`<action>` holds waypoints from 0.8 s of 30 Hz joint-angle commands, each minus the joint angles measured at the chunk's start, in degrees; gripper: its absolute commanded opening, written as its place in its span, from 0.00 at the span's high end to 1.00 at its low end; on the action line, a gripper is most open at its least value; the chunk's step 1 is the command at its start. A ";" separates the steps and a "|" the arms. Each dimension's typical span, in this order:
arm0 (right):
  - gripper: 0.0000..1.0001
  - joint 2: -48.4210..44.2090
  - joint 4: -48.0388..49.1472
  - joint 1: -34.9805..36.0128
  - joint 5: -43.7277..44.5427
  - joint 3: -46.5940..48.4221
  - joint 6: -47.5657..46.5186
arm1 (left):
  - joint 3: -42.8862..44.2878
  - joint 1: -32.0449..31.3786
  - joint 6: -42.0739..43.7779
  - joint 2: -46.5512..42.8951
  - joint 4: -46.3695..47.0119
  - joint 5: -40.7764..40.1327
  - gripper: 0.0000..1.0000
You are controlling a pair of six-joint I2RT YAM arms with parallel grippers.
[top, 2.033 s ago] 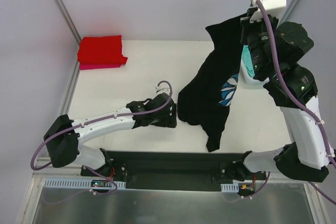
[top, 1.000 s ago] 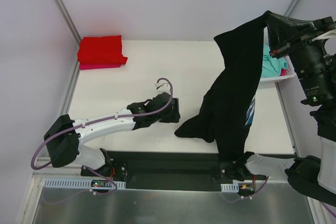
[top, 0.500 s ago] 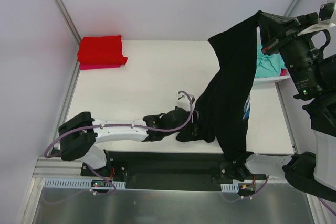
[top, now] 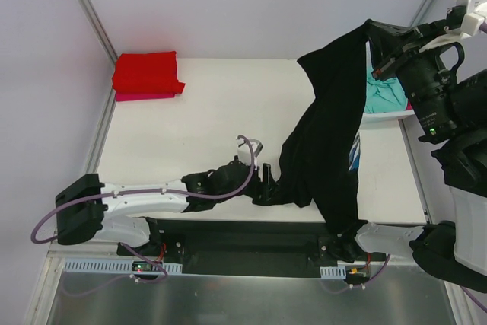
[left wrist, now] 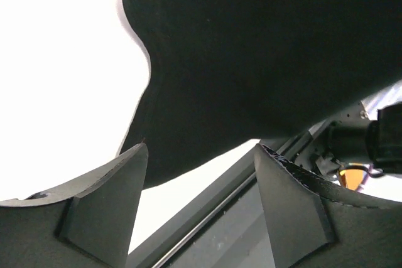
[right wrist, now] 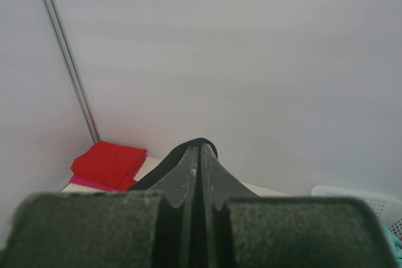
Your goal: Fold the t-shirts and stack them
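black t-shirt (top: pixel 327 112): you have it hanging as one long drape. its long axis runs from a raised top end at the far right down to a bunched lower end on the table (top: pixel 198 123) near the front edge.
print (top: pixel 354 154): only a sliver of blue and white shows on the drape's right edge.
shirt vs right gripper: the top end is pinched in the right gripper (top: pixel 373 30), and the rest falls below and to the left of it.
shirt vs left gripper: the bunched lower end lies just right of the left gripper (top: pixel 266 182). on your left wrist view the black cloth (left wrist: pixel 264 48) fills the space ahead of the fingertips.
right gripper state: fingers (right wrist: pixel 188 174) pressed together, with black cloth clamped between them.
left gripper state: jaws wide apart, nothing clamped. you cannot tell whether the tips touch the cloth.
red t-shirt (top: pixel 146 71): folded at the far left corner, on top of the pink t-shirt (top: pixel 144 97).
teal t-shirt (top: pixel 384 90): crumpled in the white basket (top: pixel 389 116) at the far right, behind the drape.
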 commanded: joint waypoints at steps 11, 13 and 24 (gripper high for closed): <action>0.99 -0.47 3.00 -0.49 -0.35 0.02 1.86 | -3.88 0.07 10.41 -7.94 1.54 12.98 0.28; 0.99 -0.38 2.91 -0.58 -0.26 0.46 2.03 | -3.44 0.06 10.50 -5.57 2.25 14.38 0.28; 0.99 -0.29 1.77 -0.67 -1.14 1.34 2.12 | -1.51 0.07 7.60 5.41 11.04 17.47 0.30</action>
